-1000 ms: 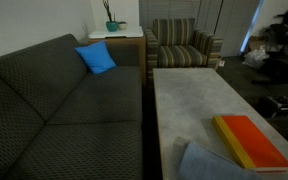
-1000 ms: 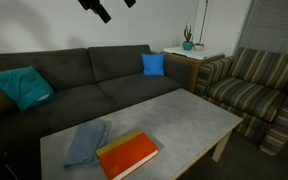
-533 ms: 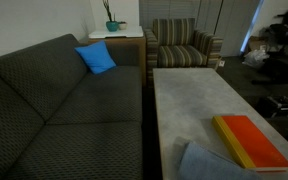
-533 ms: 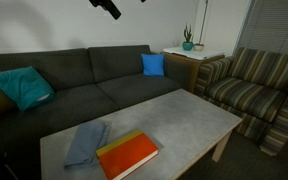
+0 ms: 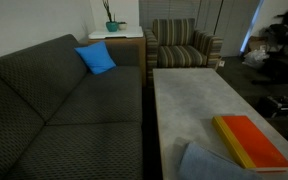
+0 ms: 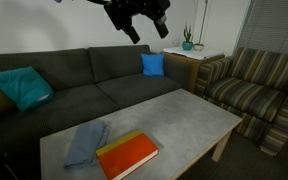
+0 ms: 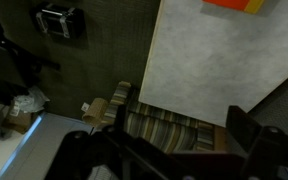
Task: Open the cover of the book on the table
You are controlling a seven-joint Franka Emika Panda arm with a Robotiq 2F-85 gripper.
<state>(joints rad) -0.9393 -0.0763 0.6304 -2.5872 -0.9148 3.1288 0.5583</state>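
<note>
A dark grey sofa (image 6: pixel 84 75) ran along one long side of the pale stone-topped coffee table (image 6: pixel 174 115), with a striped armchair (image 6: pixel 249 85) past its far end. The Panda arm (image 6: pixel 134 12) hung high above the level of the table top, well apart from anything on the table.

The grey-blue cloth (image 6: pixel 84 142) lay crumpled near one end of the table. The book (image 6: pixel 127 155) lay flat and closed just beside it, close to the table's edge; whether the two touched I could not tell. Its orange-red cover (image 5: pixel 252 142) faced up, a yellow edge showing along one side.

The jaws stood spread wide and held nothing.

The book looked fairly thick; the likely failure was the jaws catching the whole book rather than the cover alone. A sideways nudge might also slide it across the smooth top and over the nearby edge, or drag the cloth along.
</note>
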